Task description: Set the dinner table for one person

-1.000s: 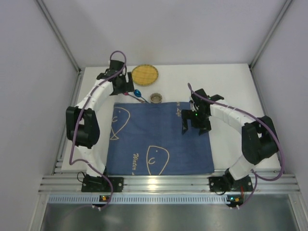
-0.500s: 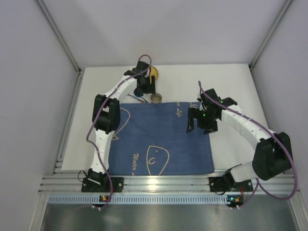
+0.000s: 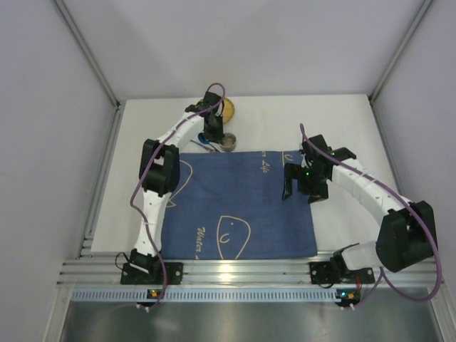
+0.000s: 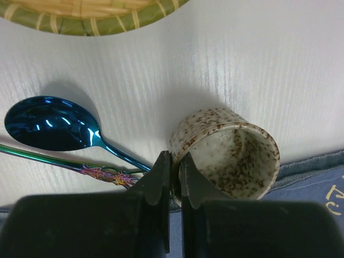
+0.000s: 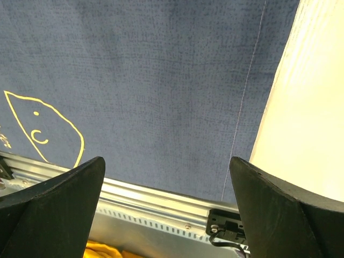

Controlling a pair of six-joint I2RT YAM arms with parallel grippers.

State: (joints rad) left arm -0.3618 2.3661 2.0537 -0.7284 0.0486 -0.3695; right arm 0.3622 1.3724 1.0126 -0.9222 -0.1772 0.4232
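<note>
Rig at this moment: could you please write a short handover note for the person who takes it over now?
Left claw: shut on the cup rim, at the placemat's far edge.
Right claw: open, empty, over the placemat's right edge.
On the table: spoon and a second utensil left of the cup, plate beyond.
Done: placemat laid.
Left: probably plate, cup and utensils onto it.

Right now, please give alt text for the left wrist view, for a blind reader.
Two dark fingers pinch the near wall of an upright speckled cup on the white table, at the edge of a blue placemat. A blue spoon and an iridescent handle lie to its left; the rim of a woven plate shows above.
</note>
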